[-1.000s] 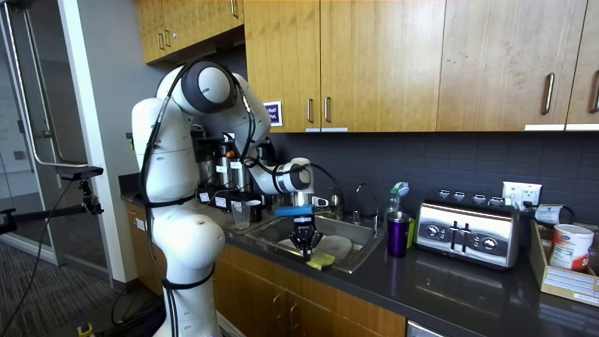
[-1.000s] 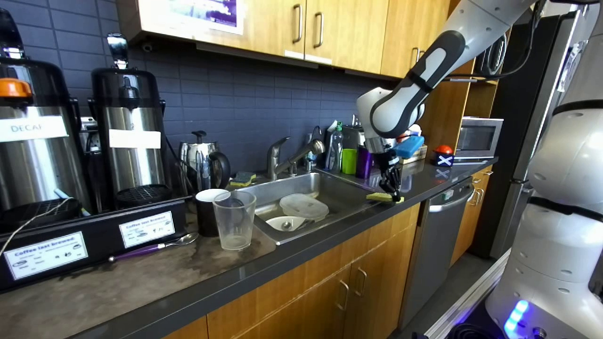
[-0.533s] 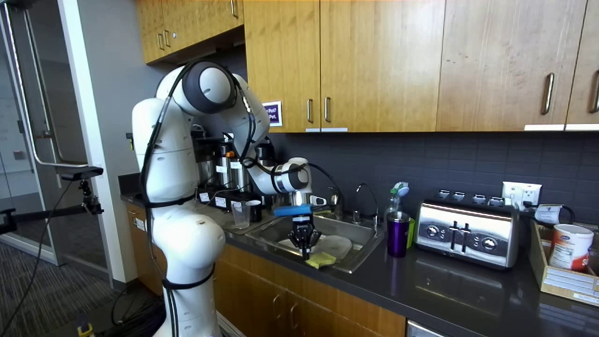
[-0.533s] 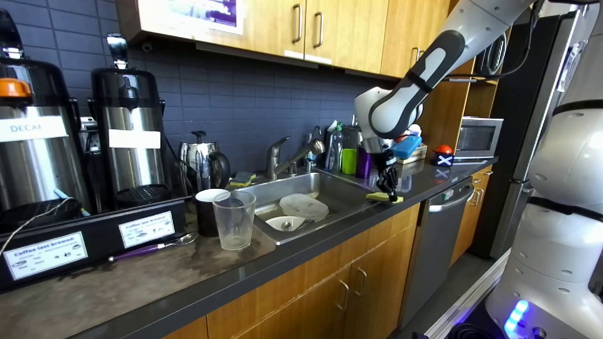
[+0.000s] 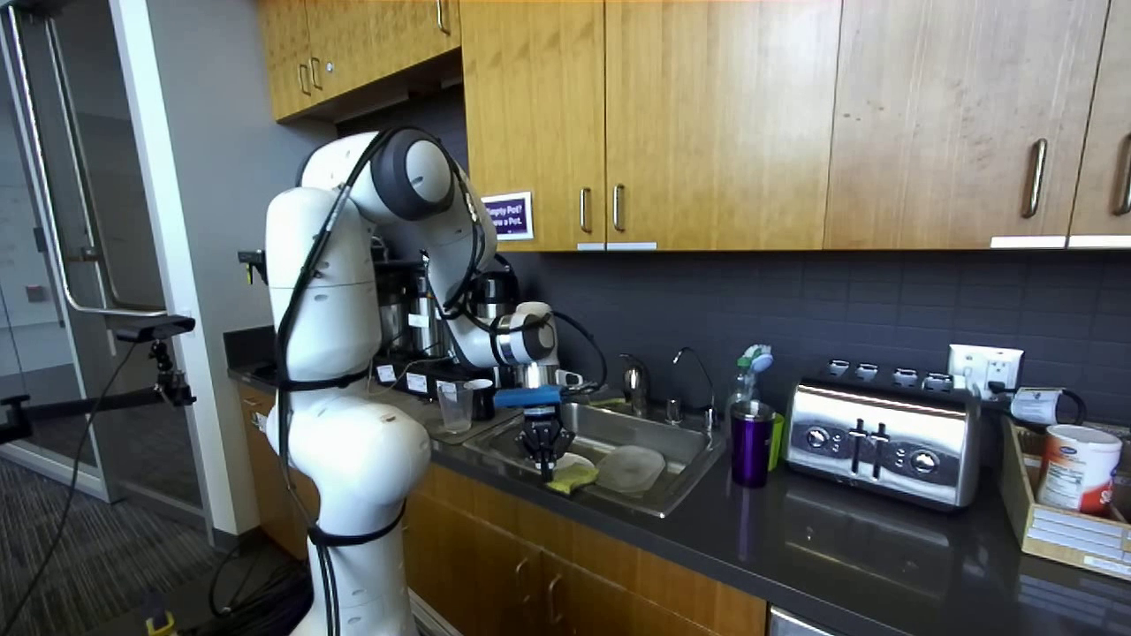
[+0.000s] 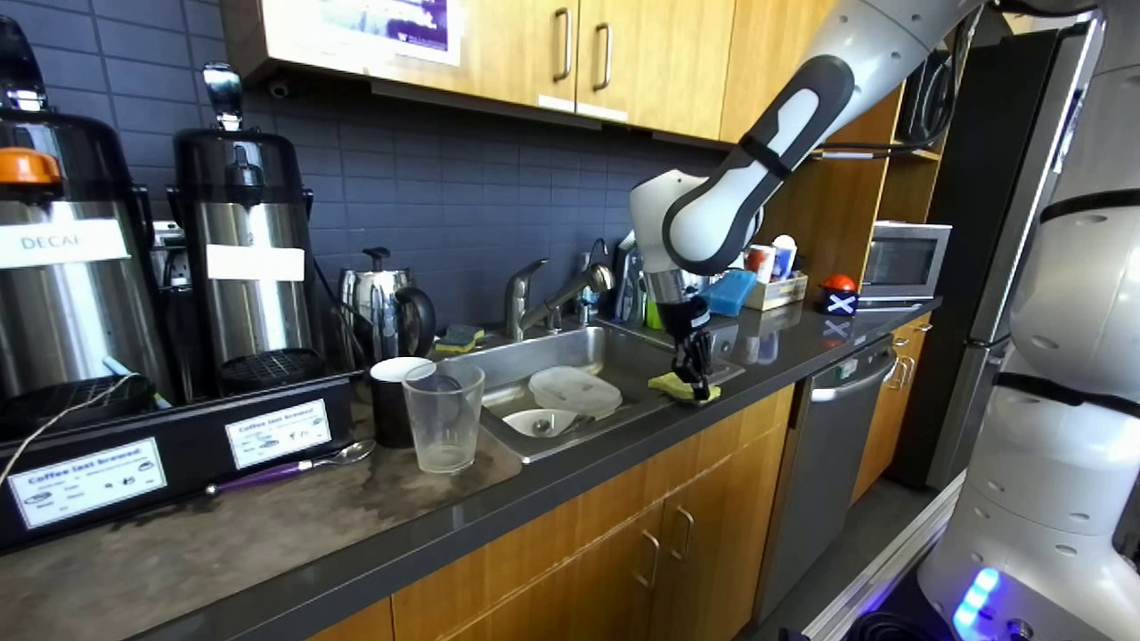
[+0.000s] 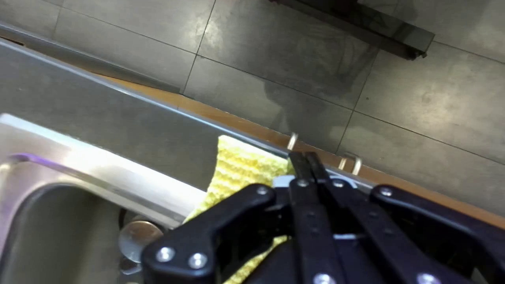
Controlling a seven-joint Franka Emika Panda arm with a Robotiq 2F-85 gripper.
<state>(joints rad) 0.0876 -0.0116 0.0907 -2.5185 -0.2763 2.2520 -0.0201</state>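
Where my gripper (image 7: pixel 306 158) touches yellow sponge (image 7: pixel 244 165) at centre of wrist view, jaws stand closed together; cannot confirm pinch; sink (image 7: pixel 90 163) at lower left.

The sponge (image 7: pixel 248 165) looks rough, the sink (image 7: pixel 102 167) smooth metal, the counter (image 5: pixel 795 565) glossy.

Blk. grpr (image 5: pixel 546 478) is closed, touching yel. cloth (image 5: pixel 573 478) @ front edge of sink (image 5: pixel 687 477).
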